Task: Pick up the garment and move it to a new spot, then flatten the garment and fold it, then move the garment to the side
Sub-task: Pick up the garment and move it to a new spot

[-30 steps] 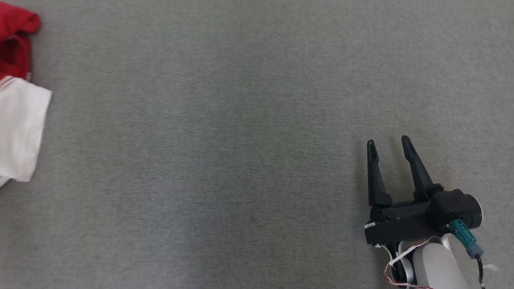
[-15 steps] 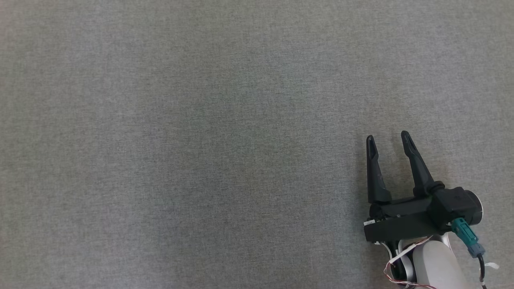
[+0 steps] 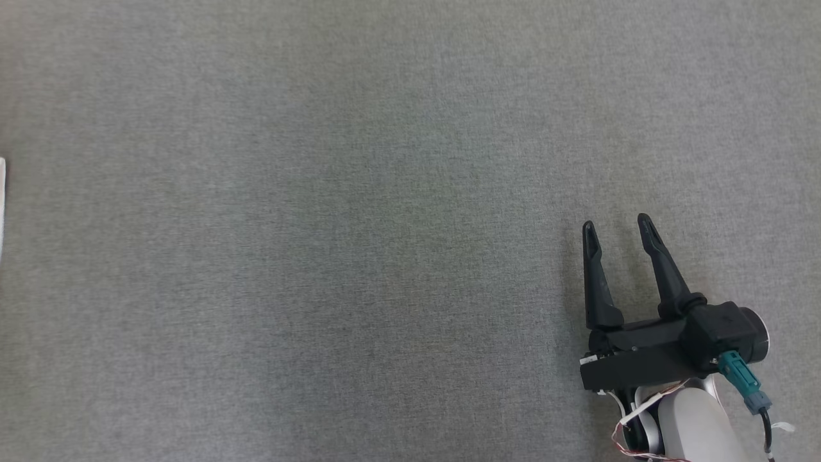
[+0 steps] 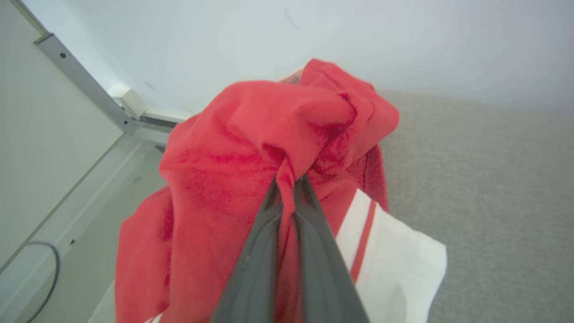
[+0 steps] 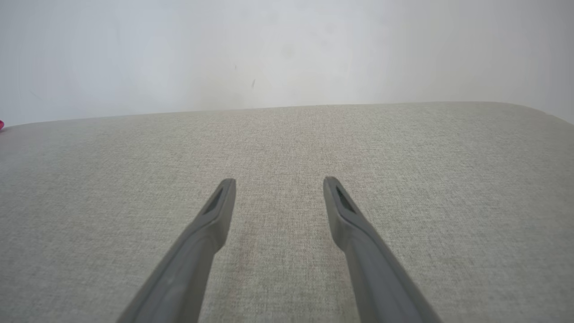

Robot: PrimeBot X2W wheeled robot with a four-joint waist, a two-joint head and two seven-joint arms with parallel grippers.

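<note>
Grip was thin: left gripper [image 4: 289,181] sat clamped on one bunched fold of the garment [image 4: 233,134] mid-frame, right gripper [image 3: 616,222] gaped empty, so a slow lift looked safest.

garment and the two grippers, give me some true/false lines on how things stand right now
1. The left gripper is shut on a fold of the garment. True.
2. The right gripper is clamped on the garment. False: its jaws stand open above the grey fabric surface, with nothing between them.
3. The garment is red all over. False: it has a white panel with a red stripe.
4. In the right wrist view, a pale wall rises behind the grey fabric surface. True.
5. The garment lies flat and folded. False: it is bunched and creased around the left gripper's fingers.
</note>
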